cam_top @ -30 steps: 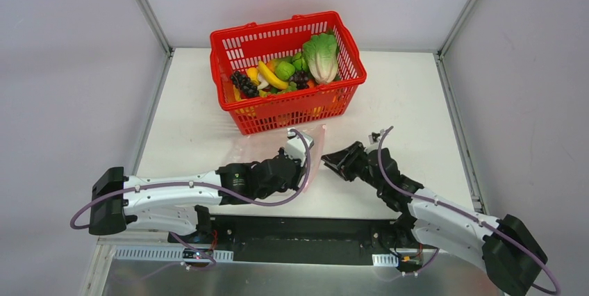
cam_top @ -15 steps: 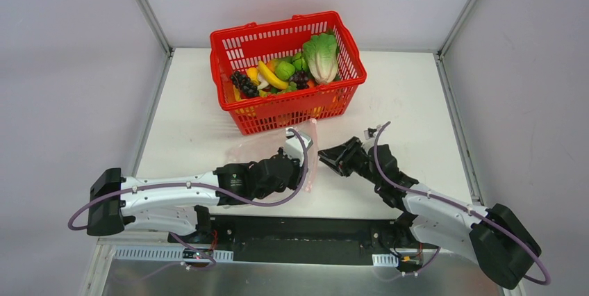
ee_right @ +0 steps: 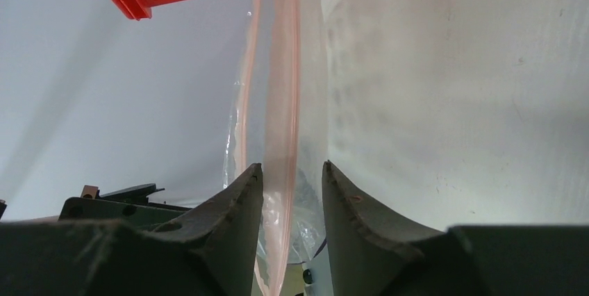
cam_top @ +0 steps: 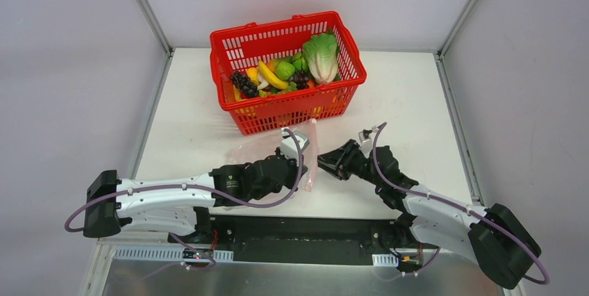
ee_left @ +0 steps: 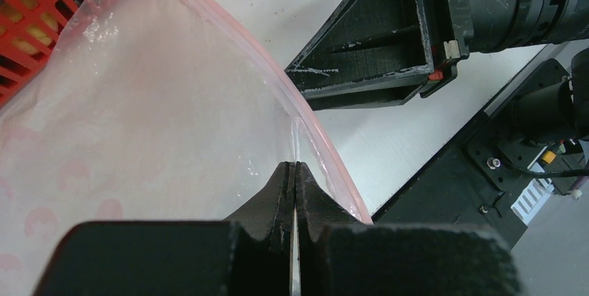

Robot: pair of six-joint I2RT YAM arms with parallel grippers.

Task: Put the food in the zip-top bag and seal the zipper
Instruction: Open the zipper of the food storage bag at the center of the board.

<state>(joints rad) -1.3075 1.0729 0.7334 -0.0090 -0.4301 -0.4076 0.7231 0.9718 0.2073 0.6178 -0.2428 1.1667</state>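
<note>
The clear zip-top bag [cam_top: 260, 149] lies in front of the red basket, its mouth edge lifted. My left gripper [cam_top: 300, 149] is shut on the bag's film just inside the pink zipper [ee_left: 316, 133]. My right gripper [cam_top: 324, 162] is open, its fingers [ee_right: 239, 202] standing either side of the pink zipper strip [ee_right: 283, 101], not closed on it. The food, cabbage [cam_top: 321, 56], bananas [cam_top: 269, 75], green pieces and purple grapes [cam_top: 243, 84], is in the basket.
The red mesh basket [cam_top: 229, 35] stands at the back middle of the white table [cam_top: 417, 101], just behind the bag. The black base plate [cam_top: 305, 237] runs along the near edge. Grey walls close in both sides.
My right gripper has moved left up to the bag's pink edge, which now stands between its fingers. My left gripper has stayed in place, still holding the bag's edge.
</note>
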